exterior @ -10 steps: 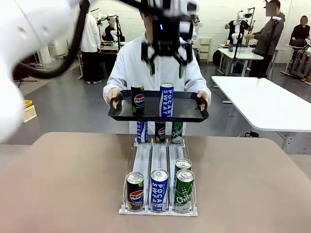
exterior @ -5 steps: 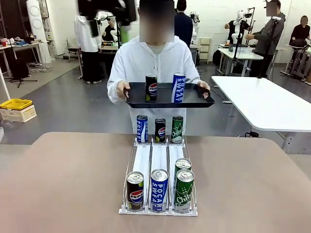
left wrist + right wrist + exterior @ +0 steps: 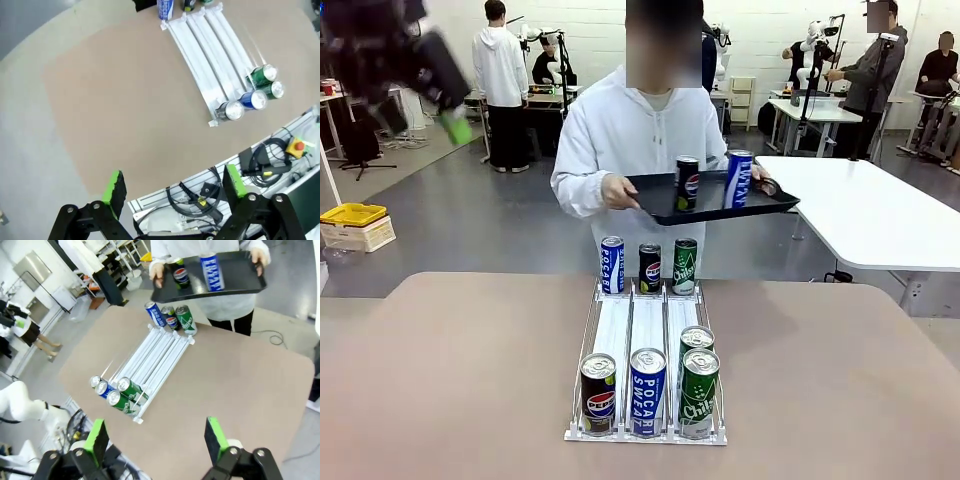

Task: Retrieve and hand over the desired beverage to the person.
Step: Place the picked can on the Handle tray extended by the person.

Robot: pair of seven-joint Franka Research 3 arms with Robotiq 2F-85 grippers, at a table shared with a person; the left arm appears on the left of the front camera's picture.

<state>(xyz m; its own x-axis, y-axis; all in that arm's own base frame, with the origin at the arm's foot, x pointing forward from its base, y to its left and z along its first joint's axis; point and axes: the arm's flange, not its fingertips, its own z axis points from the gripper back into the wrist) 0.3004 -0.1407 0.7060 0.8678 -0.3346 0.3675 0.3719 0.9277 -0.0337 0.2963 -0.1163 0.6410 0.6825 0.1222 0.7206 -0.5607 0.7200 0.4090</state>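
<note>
Brown tabletop (image 3: pixel 460 380) carries a clear three-lane can rack (image 3: pixel 647 340), and behind it stands the person (image 3: pixel 640 140) in a white zip jacket, holding a black tray (image 3: pixel 715 195) with both hands, tilted off toward the white side table (image 3: pixel 880 210). On the tray stand a Pepsi can (image 3: pixel 687 183) and a Pocari Sweat can (image 3: pixel 738 179), both upright. At the rack's far end three cans stand in a row; at its near end sit a Pepsi, a Pocari Sweat and two green Chilsung cans, one behind the other in the right-hand lane.

From the front, the left gripper (image 3: pixel 405 65) shows as a dark blur high at the upper left, one green pad catching the light. Its wrist camera looks down on the table's bare stretch, the rack's near cans, and cabling beyond the table edge; the left gripper (image 3: pixel 172 187) has its jaws spread wide, nothing between them.

The right wrist camera looks down on the whole rack, the tray and the person's hands; the right gripper (image 3: pixel 157 440) is likewise wide apart and holds nothing.
</note>
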